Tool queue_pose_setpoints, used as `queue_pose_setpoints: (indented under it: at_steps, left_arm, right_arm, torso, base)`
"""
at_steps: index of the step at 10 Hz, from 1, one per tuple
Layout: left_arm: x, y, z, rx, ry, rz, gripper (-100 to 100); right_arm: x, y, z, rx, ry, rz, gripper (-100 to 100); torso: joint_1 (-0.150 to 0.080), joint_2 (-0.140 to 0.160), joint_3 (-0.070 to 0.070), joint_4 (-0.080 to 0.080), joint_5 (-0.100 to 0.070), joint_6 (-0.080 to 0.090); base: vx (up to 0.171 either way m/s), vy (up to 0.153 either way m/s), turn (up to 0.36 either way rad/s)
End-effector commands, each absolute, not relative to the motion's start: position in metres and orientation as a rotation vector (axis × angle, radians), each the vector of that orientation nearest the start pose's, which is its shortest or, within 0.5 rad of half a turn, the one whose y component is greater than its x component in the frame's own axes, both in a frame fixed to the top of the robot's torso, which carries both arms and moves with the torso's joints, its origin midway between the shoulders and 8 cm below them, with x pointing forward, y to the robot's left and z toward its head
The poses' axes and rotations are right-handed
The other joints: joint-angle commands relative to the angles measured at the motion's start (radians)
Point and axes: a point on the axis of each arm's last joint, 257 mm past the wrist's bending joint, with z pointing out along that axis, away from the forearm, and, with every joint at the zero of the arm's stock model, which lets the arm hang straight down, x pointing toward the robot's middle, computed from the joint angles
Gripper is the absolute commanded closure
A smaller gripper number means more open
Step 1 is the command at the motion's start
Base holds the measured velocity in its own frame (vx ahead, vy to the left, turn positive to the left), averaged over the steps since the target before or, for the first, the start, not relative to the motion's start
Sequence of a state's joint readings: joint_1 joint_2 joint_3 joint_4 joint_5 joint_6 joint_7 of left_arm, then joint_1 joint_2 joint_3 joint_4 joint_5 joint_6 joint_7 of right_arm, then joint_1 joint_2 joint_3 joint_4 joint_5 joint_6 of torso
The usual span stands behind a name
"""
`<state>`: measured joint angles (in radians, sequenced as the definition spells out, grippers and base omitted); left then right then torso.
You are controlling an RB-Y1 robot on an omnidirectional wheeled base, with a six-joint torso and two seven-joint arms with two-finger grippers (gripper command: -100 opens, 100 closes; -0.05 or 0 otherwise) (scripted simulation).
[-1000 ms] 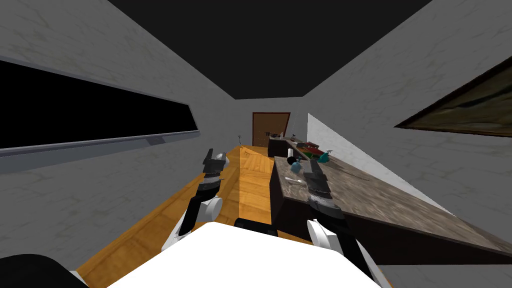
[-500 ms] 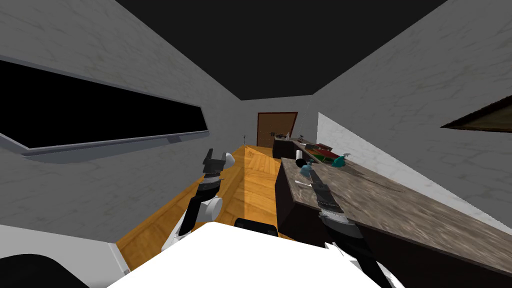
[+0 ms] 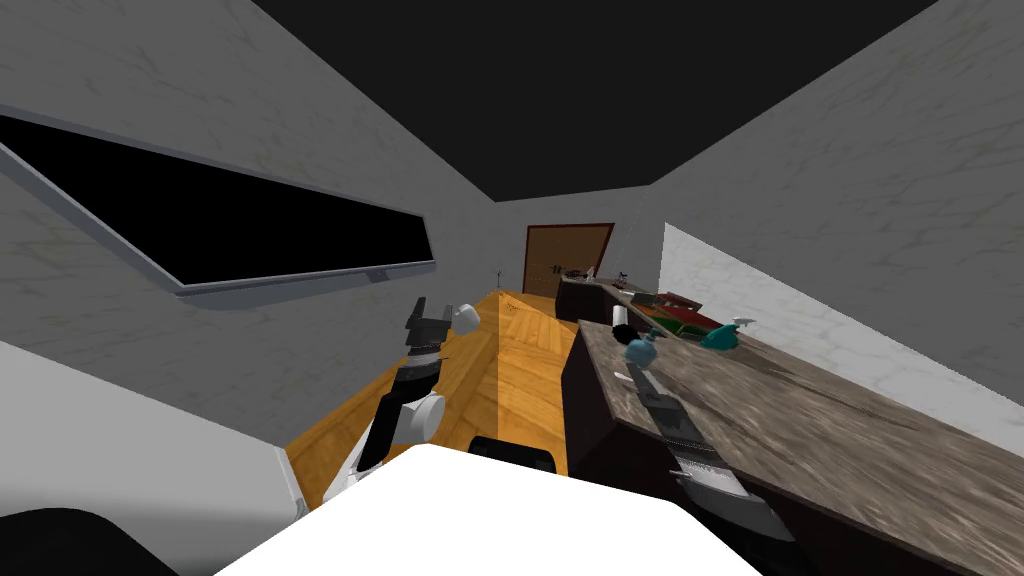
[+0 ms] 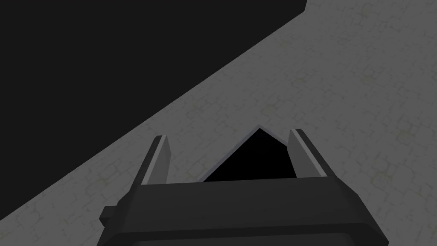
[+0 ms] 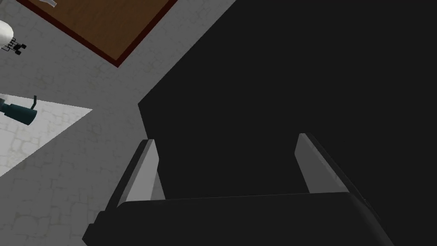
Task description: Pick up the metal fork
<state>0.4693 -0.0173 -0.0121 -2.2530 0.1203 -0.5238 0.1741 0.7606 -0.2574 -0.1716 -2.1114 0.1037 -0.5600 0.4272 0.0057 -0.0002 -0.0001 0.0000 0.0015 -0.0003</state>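
1. Since the earlier frames the whole head view is seen swung and rolled. This is read as the robot's own turn, and the counter is now placed further toward 2 o'clock.
2. Nearest, at 11 o'clock, the left gripper is held idle above the wooden floor, its fingers kept apart and empty.
3. At 1 o'clock the right gripper is stretched over the counter's near end. Its fingers are spread wide with nothing between them, and it is aimed up at wall and ceiling rather than down.
4. The fork is taken to be the small pale sliver lying on the counter just beside that gripper, at its 9 o'clock, though it is too small to be confirmed.
5. Just beyond, a blue bottle is standing. A teal spray bottle is set further off at 1 o'clock, and a brown door closes the room at 12 o'clock.
6. The fork is not framed between the right fingers, so a descent may be made blind. It is judged that the fork could then be pushed off the near edge, or the blue bottle knocked over.
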Motion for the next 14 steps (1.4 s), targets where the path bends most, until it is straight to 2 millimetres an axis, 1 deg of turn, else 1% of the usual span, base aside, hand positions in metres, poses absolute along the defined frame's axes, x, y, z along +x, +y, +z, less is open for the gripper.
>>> queue_pose_setpoints:
  at_steps: [1,3,4,5,6,8,9,10,11,12,13,14]
  left_arm:
    - [0.346,0.289,0.026,-0.786,0.446,-1.565,0]
    - [0.346,0.289,0.026,-0.786,0.446,-1.565,0]
    - [0.346,0.289,0.026,-0.786,0.446,-1.565,0]
    - [0.346,0.289,0.026,-0.786,0.446,-1.565,0]
    - [0.346,0.289,0.026,-0.786,0.446,-1.565,0]
    - [0.346,0.289,0.026,-0.786,0.446,-1.565,0]
    - [0.346,0.289,0.026,-0.786,0.446,-1.565,0]
    - [0.346,0.289,0.026,-0.786,0.446,-1.565,0]
    - [0.346,0.289,0.026,-0.786,0.446,-1.565,0]
    - [0.346,0.289,0.026,-0.786,0.446,-1.565,0]
    - [0.346,0.289,0.026,-0.786,0.446,-1.565,0]
    - [0.346,0.289,0.026,-0.786,0.446,-1.565,0]
  right_arm:
    - [0.304,-0.357,-0.123,0.354,1.224,0.494,-100]
    - [0.281,-0.384,-0.155,0.309,1.341,0.351,-100]
    - [0.280,-0.385,-0.157,0.307,1.347,0.343,-100]
    - [0.265,-0.399,-0.173,0.279,1.412,0.268,-100]
    - [0.265,-0.399,-0.173,0.279,1.412,0.268,-100]
    - [0.236,-0.425,-0.201,0.213,1.530,0.136,-100]
    - [0.230,-0.427,-0.205,0.211,1.547,0.121,-100]
    - [0.215,-0.440,-0.217,0.168,1.606,0.055,-100]
    - [0.211,-0.441,-0.219,0.172,1.617,0.051,-100]
    - [0.193,-0.454,-0.232,0.127,1.683,-0.014,-100]
    - [0.190,-0.454,-0.233,0.128,1.689,-0.016,-100]
    - [0.171,-0.467,-0.245,0.081,1.756,-0.076,-100]
  torso:
    - [0.000,0.000,0.000,0.000,0.000,0.000]
    - [-0.001,0.000,0.000,0.000,0.000,0.000]
    - [0.000,0.000,0.000,0.000,0.000,0.000]
    - [-0.001,0.000,0.000,0.000,0.000,0.001]
    - [-0.001,-0.001,-0.001,0.000,0.000,0.000]
    - [-0.003,0.000,0.000,0.000,-0.001,0.000]
    - [-0.002,-0.001,-0.001,0.000,0.000,0.000]
    - [-0.002,-0.001,-0.001,0.000,0.000,0.001]
    - [-0.002,-0.001,-0.001,0.000,0.000,0.000]
    - [-0.003,-0.001,-0.001,0.000,-0.001,0.001]
    - [-0.004,-0.001,-0.001,0.000,-0.001,0.000]
    - [-0.004,-0.001,0.000,0.000,-0.001,0.000]
  base:
    - [0.025,0.070,0.068]
    - [0.025,0.097,0.211]
    - [0.031,0.071,0.052]
    - [0.043,0.074,0.141]
    - [0.035,0.047,0.086]
    - [0.038,0.065,0.220]
    - [0.045,0.058,0.081]
    - [0.051,0.059,0.170]
    - [0.046,0.033,0.079]
    - [0.052,0.036,0.145]
    - [0.038,0.025,0.094]
    - [0.049,0.028,0.180]
